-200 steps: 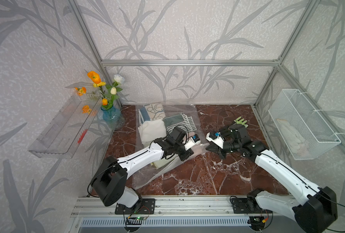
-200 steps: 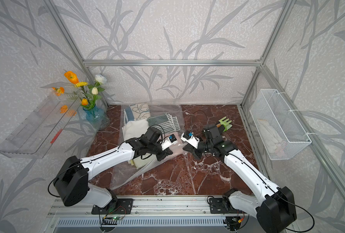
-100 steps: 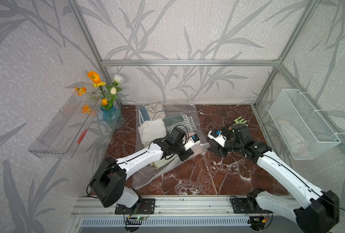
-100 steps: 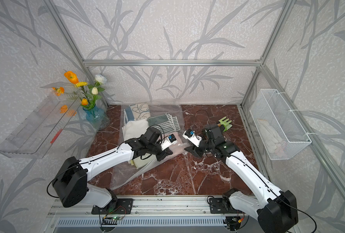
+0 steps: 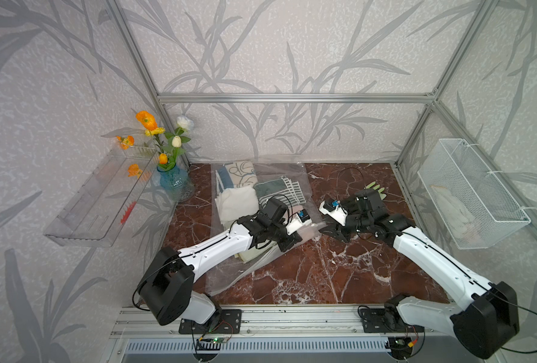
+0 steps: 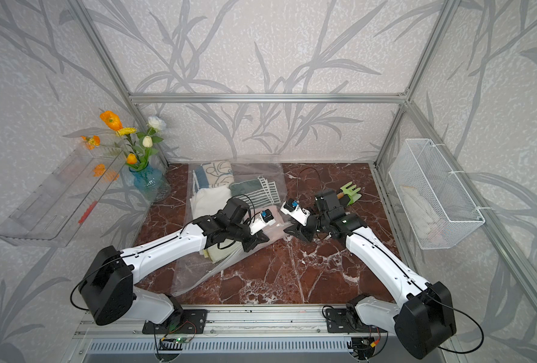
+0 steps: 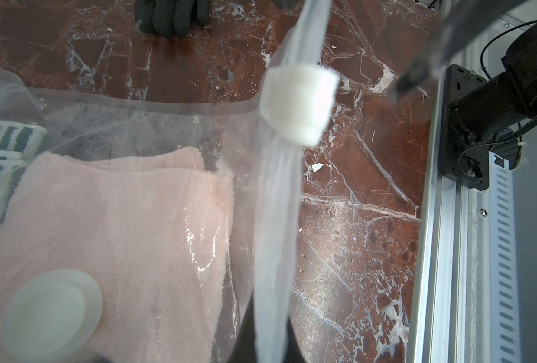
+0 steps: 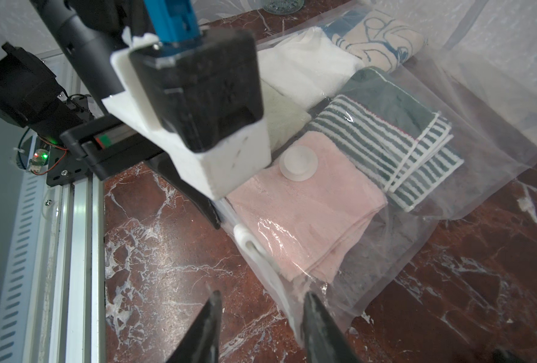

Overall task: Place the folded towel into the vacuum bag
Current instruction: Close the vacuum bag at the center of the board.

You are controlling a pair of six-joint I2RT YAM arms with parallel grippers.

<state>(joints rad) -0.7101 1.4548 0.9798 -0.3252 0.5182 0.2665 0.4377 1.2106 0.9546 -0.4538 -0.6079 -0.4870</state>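
The vacuum bag [image 5: 229, 273] [image 6: 198, 273] lies flat on the marble table, clear and crinkly. Its white valve [image 8: 297, 163] [image 7: 50, 314] rests over the folded pink towel [image 8: 305, 213] [image 7: 119, 220] [image 5: 309, 233], which lies inside near the mouth. My left gripper [image 5: 292, 245] [image 6: 257, 240] [image 7: 270, 317] is shut on the bag's zip-seal strip [image 7: 279, 204], which carries a white slider clip [image 7: 297, 103] [image 8: 243, 237]. My right gripper [image 5: 327, 231] [image 6: 292, 231] [image 8: 261, 295] is open at the mouth's corner, with one finger against the plastic edge.
Other folded towels fill the bag: striped green [image 8: 396, 141], white [image 8: 308, 66], patterned [image 8: 377, 41]. A blue vase of flowers [image 5: 173, 185] and a clear shelf [image 5: 97, 201] are at the left. A wire basket [image 5: 468, 195] hangs at the right, and a green object [image 5: 375, 190] lies behind my right arm.
My right gripper has opened and come back to the bag's edge. The left gripper has stayed shut on the strip.
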